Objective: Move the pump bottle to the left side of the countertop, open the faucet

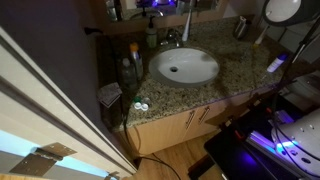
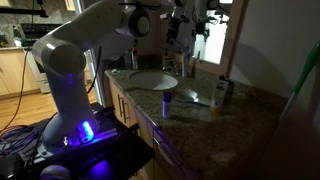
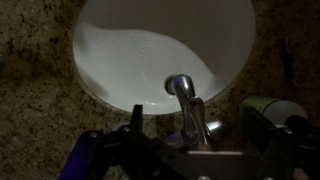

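While the wrist view looks straight down on the faucet (image 3: 190, 112), only the exterior views take in the whole counter (image 1: 235, 60). From the wrist, the end effector (image 3: 192, 145) comes in at the bottom edge with its fingers (image 3: 135, 128) spread apart, one on either side of the shiny spout and clamped on nothing. Whether they touch the metal cannot be told. Beyond the faucet lies the white basin (image 3: 150, 50). A greenish rounded shape (image 3: 268, 110) sits at the right edge, too blurred to name.

In an exterior view the pump bottle (image 1: 151, 35) stands at the back of the counter, just beside the faucet, on the side toward a taller clear bottle (image 1: 132, 62) near the counter's end. A white object (image 1: 110, 95) lies near the front corner on that same end, and a round part of the robot arm shows at the top.

In an exterior view the white robot arm (image 2: 70, 60) arches up from a base lit blue and reaches over the basin. A small blue-topped container (image 2: 167, 100) stands near the front edge of the counter.

Any lettering on the bottles is too small and dim to read.
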`<state>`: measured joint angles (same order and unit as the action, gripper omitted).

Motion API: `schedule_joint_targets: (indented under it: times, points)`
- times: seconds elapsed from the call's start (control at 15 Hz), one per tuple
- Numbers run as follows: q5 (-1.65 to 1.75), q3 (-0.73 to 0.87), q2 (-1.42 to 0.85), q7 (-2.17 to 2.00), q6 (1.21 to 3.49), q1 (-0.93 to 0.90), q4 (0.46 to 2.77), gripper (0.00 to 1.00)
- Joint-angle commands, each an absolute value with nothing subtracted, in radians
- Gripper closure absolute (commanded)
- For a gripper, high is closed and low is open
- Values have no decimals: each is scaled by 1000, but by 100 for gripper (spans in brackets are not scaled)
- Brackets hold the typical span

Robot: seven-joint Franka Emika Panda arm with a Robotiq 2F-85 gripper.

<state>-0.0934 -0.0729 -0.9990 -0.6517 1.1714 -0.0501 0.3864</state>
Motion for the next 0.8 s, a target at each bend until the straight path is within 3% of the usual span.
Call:
schedule_joint_targets:
  times: [0.0,0.73]
  points:
    - [-69,-61,-1019,-614,1164,-60,406,0]
    - [-8,-60,-1140,-508,1230,-92,405,0]
